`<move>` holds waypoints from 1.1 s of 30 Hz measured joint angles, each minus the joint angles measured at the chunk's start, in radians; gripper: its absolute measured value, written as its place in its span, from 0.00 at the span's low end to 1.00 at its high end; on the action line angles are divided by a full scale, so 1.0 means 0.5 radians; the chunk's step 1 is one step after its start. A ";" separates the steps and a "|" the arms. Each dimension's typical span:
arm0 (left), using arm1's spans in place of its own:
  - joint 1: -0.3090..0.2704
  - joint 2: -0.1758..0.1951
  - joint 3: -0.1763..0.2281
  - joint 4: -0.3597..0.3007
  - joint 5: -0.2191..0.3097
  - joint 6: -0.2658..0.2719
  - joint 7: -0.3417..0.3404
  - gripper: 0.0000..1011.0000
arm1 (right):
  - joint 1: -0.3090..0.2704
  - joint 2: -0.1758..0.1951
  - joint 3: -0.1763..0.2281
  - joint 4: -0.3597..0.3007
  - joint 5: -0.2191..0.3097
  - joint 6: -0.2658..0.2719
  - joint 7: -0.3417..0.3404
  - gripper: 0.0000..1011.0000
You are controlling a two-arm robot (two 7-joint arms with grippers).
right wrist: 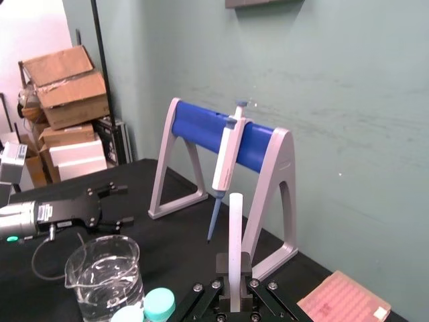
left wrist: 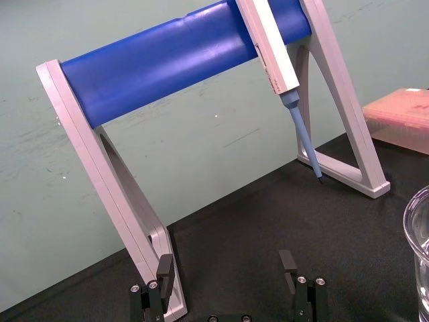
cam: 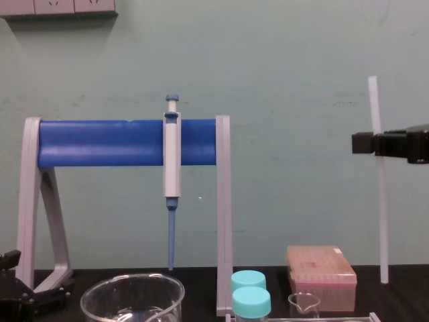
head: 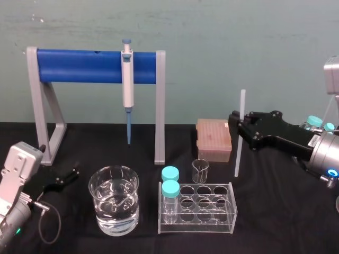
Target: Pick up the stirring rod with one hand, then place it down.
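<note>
The stirring rod (head: 240, 143) is a thin translucent-white stick, held upright to the right of the tip box. My right gripper (head: 237, 119) is shut on its upper part, reaching in from the right. From the chest the stirring rod (cam: 381, 201) hangs nearly vertical in the right gripper (cam: 375, 143); its lower end is close to the black tabletop, and I cannot tell if it touches. In the right wrist view the rod (right wrist: 235, 235) rises from between the closed fingers (right wrist: 224, 267). My left gripper (head: 63, 177) rests open at the left by the stand's foot, its fingers (left wrist: 164, 265) spread with nothing between them.
A grey stand with a blue bar (head: 85, 66) carries the pipette (head: 127, 79) at the back. A water-filled beaker (head: 114, 206), a clear tube rack (head: 222, 211) with two teal-capped tubes (head: 170, 188), a small glass beaker (head: 200, 170) and a pink tip box (head: 213, 138) stand nearby.
</note>
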 joint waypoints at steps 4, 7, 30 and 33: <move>0.000 0.000 0.000 0.000 0.000 0.000 0.000 0.99 | -0.008 -0.004 0.017 0.001 0.004 -0.009 0.002 0.07; 0.000 0.000 0.000 0.000 0.000 0.000 0.000 0.99 | -0.007 -0.004 0.013 0.001 0.004 -0.009 0.002 0.07; 0.000 0.000 0.000 0.000 0.000 0.000 0.000 0.99 | 0.000 -0.004 0.002 0.004 0.005 0.000 0.004 0.07; 0.000 0.000 0.000 0.000 0.000 0.000 0.000 0.99 | 0.000 -0.004 0.002 0.004 0.005 0.000 0.005 0.07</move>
